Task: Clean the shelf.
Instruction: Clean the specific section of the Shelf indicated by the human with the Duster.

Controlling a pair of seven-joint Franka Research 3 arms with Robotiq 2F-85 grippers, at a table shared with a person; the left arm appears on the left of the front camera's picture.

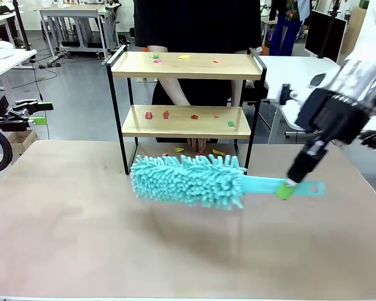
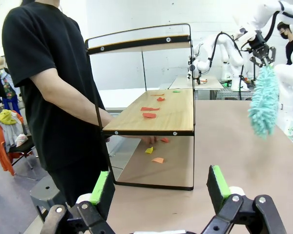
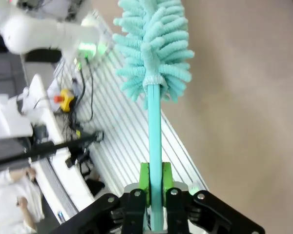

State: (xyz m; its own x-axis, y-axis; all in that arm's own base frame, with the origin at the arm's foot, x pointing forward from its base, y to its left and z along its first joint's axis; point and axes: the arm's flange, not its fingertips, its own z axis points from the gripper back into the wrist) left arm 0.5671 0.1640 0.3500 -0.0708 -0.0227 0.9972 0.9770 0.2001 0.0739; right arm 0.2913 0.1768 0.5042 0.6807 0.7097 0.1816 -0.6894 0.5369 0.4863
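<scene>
Shelf [image 1: 238, 66] of matt wood and black metal; duster [image 1: 188, 180] fluffy cloth.

Tan tabletop [image 1: 81, 238] lies open — my fluffy turquoise duster [image 1: 188, 180] hangs before the black-framed wooden shelf [image 1: 187, 65]. A person's forearm [image 1: 175, 94] stands behind it.

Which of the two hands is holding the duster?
The right hand, shut on the handle of the teal duster in front of the shelf; the left hand is open and empty.

The right tool [image 1: 287, 188] is blurred; the shelf [image 1: 244, 66] partly hides the person's forearm [image 1: 173, 94].
</scene>
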